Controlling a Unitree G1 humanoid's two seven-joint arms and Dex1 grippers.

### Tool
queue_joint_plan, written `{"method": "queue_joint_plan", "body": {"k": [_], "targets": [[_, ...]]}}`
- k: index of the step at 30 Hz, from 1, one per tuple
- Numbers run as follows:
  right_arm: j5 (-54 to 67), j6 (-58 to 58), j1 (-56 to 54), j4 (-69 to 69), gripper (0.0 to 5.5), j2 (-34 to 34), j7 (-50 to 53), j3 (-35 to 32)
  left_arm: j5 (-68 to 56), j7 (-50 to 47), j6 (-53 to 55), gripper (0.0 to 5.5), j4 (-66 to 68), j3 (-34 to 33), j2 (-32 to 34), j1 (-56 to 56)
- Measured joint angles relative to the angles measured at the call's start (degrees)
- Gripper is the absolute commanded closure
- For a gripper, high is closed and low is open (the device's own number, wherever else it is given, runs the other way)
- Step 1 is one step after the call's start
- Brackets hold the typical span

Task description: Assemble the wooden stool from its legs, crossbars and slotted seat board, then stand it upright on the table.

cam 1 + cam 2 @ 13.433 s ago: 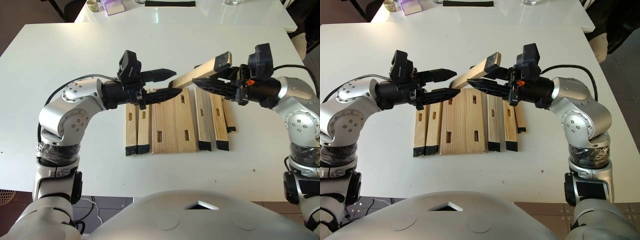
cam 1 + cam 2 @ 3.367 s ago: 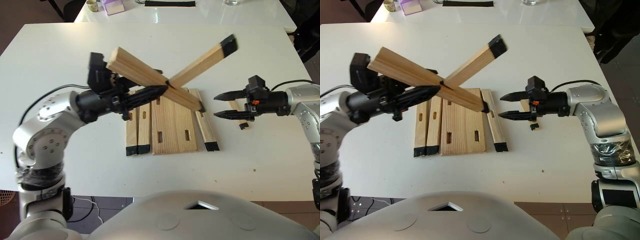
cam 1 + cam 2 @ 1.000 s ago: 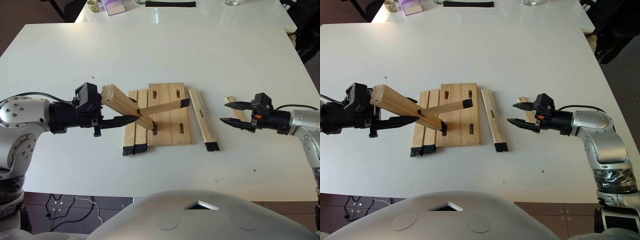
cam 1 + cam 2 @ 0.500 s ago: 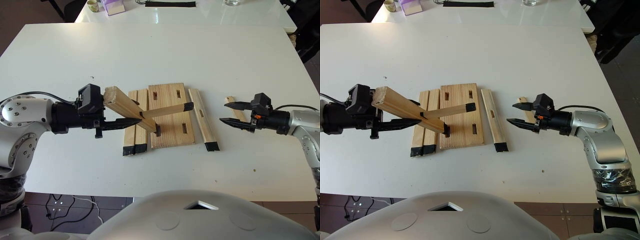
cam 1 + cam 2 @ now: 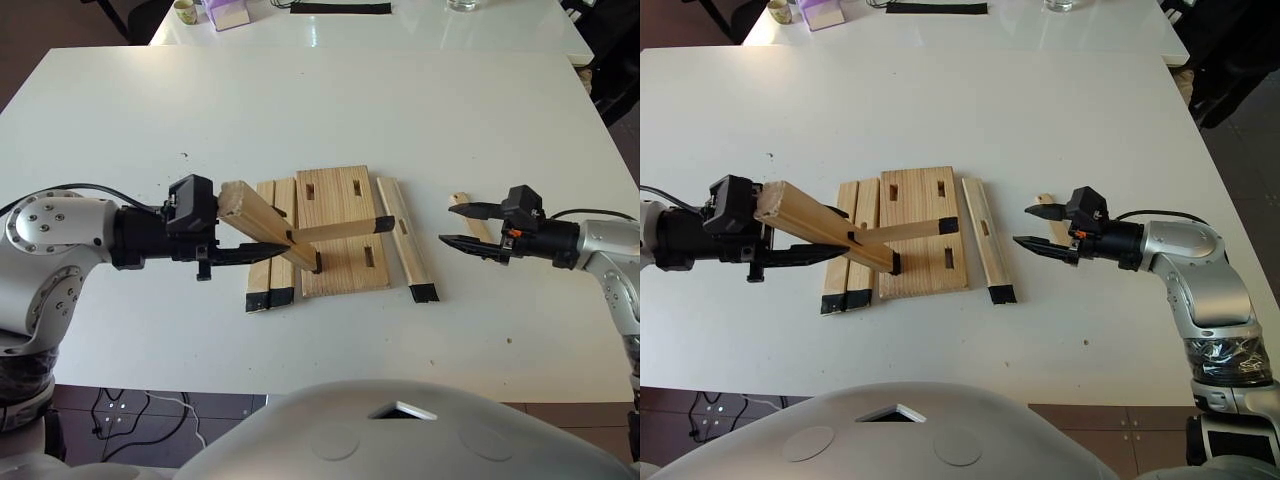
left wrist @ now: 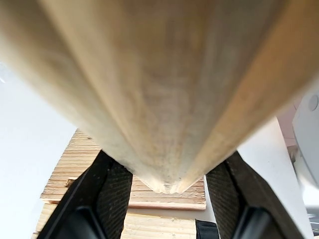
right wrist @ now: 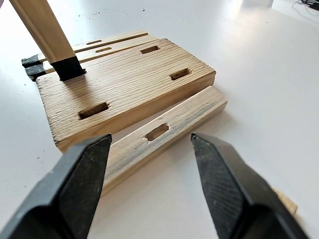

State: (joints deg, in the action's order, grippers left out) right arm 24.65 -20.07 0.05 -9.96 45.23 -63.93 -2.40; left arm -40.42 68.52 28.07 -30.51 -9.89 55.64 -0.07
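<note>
Stool leg (image 5: pixel 262 222), clamped in the left pincer (image 5: pixel 274 245), tilts to meet a seat board (image 5: pixel 335 205) slot; right pincer (image 5: pixel 448 220) hovers spread apart.

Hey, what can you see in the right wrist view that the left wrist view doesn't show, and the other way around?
Right wrist view: the open right end effector facing a loose slotted leg beside the seat board, the board's slots, and two more legs beyond. Left wrist view: the left end effector, its fingers clamped either side of the held leg, seen close up. Both: the seat board and that held leg, its black-tipped end down at the board.
</note>
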Motion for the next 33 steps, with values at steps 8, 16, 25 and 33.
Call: {"method": "queue_joint_plan", "body": {"k": [8,16,25,33], "targets": [[-0.03,0.07,-0.84,0.69,2.56,0.0,-0.14,0.32,5.96,-0.33,-7.87,3.42,2.93,6.32,-0.58,0.16],[-0.43,0.08,-1.02,0.93,2.56,0.01,-0.76,1.53,7.38,-2.87,-8.98,3.42,5.98,10.43,-1.7,-3.12],[-1.07,0.26,-1.98,1.68,2.56,0.06,-1.81,2.43,5.16,-0.92,-7.23,3.42,8.67,10.21,-1.39,-4.52],[-1.71,0.48,-2.82,2.1,2.56,0.04,-1.95,2.77,6.37,1.69,-6.63,2.78,10.59,11.56,0.0,-6.16]]}}
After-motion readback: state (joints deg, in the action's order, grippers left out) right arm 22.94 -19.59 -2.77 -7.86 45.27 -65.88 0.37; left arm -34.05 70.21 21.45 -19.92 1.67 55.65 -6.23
